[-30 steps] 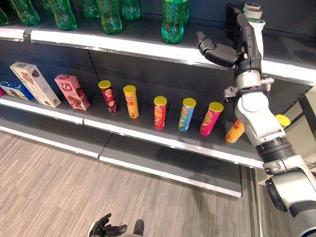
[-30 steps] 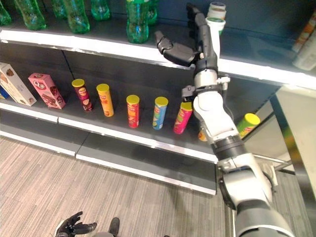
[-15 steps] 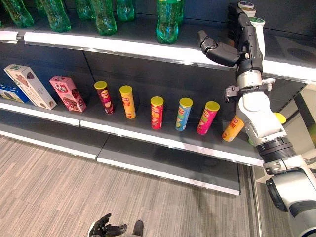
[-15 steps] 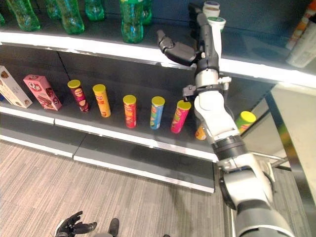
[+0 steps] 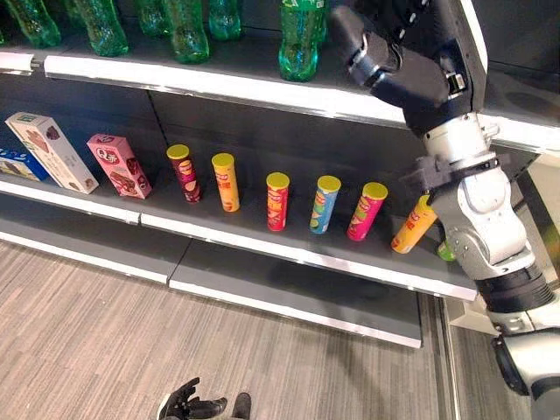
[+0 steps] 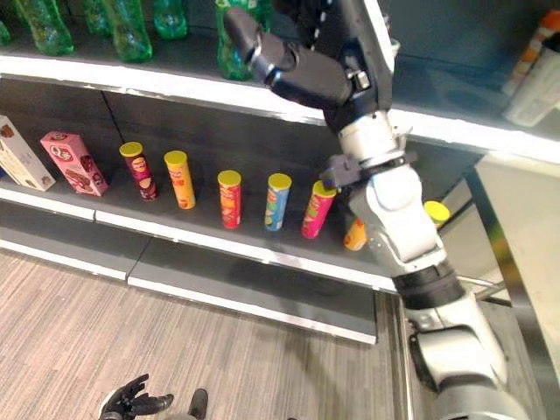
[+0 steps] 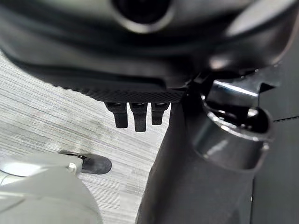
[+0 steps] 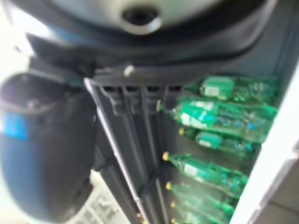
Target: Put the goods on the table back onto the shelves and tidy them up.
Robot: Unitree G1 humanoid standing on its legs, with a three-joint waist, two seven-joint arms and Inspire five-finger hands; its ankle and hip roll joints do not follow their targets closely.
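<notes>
My right hand (image 5: 420, 74) is raised in front of the upper shelf (image 5: 219, 83), open, fingers straight up, thumb out to the left, holding nothing. In the right wrist view its straight fingers (image 8: 140, 121) point along rows of green bottles (image 8: 219, 112). A green bottle (image 5: 300, 39) stands on that shelf just left of the thumb. On the shelf below stands a row of chip cans (image 5: 276, 199); the pink one (image 5: 366, 210) and the orange one (image 5: 411, 226) lean. My left hand (image 5: 188, 406) hangs low over the floor, relaxed and empty.
A pink box (image 5: 118, 164), a beige box (image 5: 51, 150) and a blue box (image 5: 13, 164) stand at the left of the can shelf. A green can with a yellow lid (image 6: 435, 210) shows behind my right forearm. A pale table surface (image 6: 525, 227) lies at far right.
My right hand has drawn back from the upper shelf towards the camera and to the left, now covering the white-capped items it stood beside. The left hand has not moved.
</notes>
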